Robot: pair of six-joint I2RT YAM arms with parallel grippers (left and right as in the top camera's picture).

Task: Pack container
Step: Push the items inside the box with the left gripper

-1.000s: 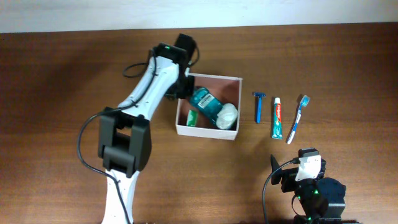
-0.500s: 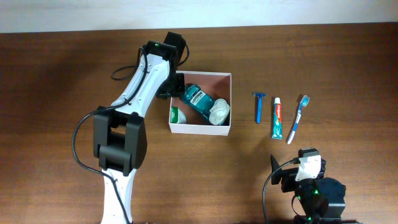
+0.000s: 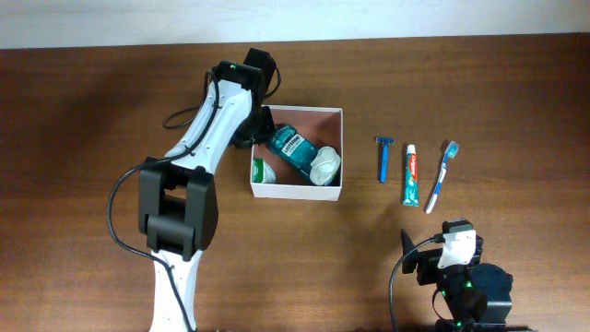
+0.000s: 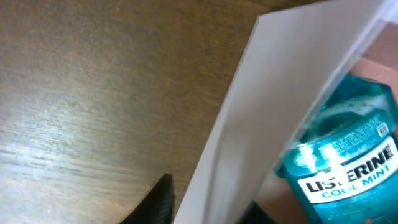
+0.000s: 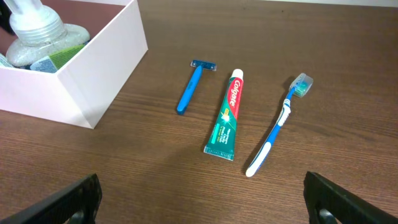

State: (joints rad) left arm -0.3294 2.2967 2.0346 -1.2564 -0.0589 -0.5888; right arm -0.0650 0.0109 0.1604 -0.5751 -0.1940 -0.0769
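The container (image 3: 295, 192) is a square white box with a pinkish-brown inside, at the table's middle. It holds a teal mouthwash bottle (image 3: 293, 152), a clear white-topped bottle (image 3: 324, 166) and a green item (image 3: 263, 171). My left gripper (image 3: 261, 129) is opening around the container's left wall. In the left wrist view (image 4: 208, 208) one finger is outside the white wall (image 4: 249, 137) and one inside, next to the mouthwash (image 4: 348, 162). My right gripper (image 5: 205, 205) is open and empty near the front edge. It faces the razor, toothpaste and toothbrush.
To the right of the container lie a blue razor (image 3: 383, 159), a toothpaste tube (image 3: 410, 175) and a blue-and-white toothbrush (image 3: 441, 175), side by side. They also show in the right wrist view: razor (image 5: 189, 87), toothpaste (image 5: 227, 115), toothbrush (image 5: 277, 127).
My left gripper has dragged the container a little to the left, widening the gap to the razor. It has hardly moved for the last half second. The right arm has not moved.
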